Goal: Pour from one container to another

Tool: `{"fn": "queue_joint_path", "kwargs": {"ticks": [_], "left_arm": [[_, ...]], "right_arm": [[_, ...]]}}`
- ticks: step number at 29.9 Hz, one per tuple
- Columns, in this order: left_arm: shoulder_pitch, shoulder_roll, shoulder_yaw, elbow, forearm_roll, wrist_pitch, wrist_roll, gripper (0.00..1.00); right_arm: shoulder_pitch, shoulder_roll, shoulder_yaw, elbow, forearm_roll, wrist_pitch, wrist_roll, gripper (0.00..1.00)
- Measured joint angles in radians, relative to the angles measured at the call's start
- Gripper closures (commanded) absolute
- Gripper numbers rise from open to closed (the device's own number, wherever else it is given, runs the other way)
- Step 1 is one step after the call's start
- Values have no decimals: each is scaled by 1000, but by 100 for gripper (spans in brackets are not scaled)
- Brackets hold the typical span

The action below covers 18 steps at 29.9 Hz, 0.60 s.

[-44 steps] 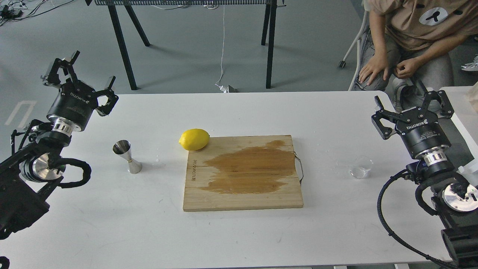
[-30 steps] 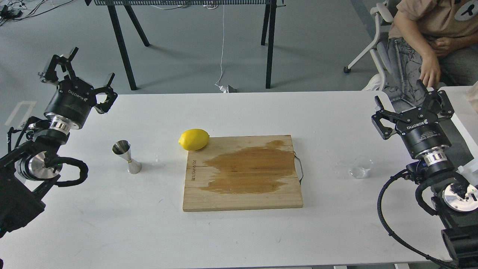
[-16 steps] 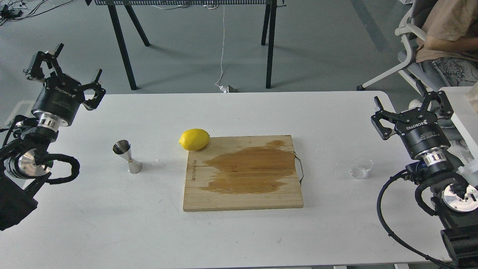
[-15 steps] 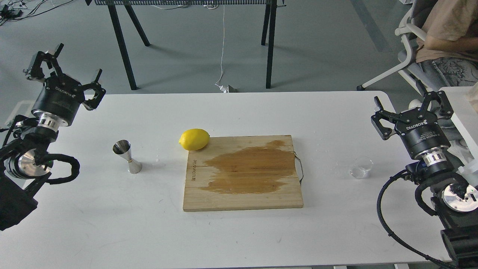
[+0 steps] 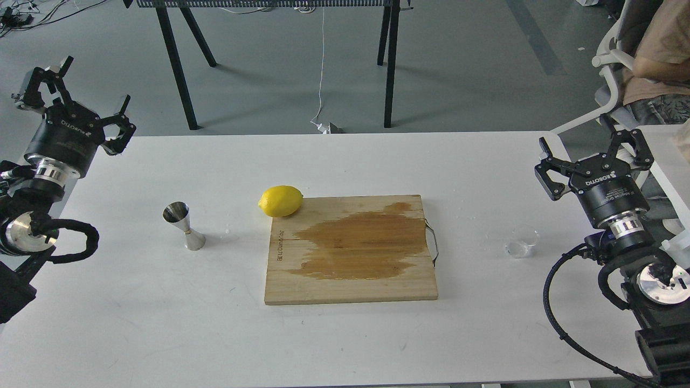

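The small clear glass cup (image 5: 522, 241) stands upright on the white table (image 5: 345, 345), right of the cutting board. The shiny steel jigger (image 5: 184, 226) stands upright on the left part of the table. My left gripper (image 5: 73, 89) is open and empty, up at the table's far left edge, well behind and left of the jigger. My right gripper (image 5: 592, 148) is open and empty, above the table's right edge, behind and right of the glass cup. Neither gripper touches anything.
A wooden cutting board (image 5: 350, 249) with a dark wet stain lies at the table's middle. A yellow lemon (image 5: 280, 201) rests at its back left corner. A seated person on a chair (image 5: 647, 70) is at the far right, beyond the table.
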Motion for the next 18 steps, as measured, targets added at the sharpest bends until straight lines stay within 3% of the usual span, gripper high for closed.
{"fn": "queue_joint_path", "kwargs": {"ticks": [14,18], "left_arm": [[-48,159,7,-70,791,9,0,1],[-40,187,19,-134,932,187,0,0]], "right_arm": [[-10,-1,-4,-5,0,0,0,1],[-12,-1,-6,-8,-2,0,0,1]]}}
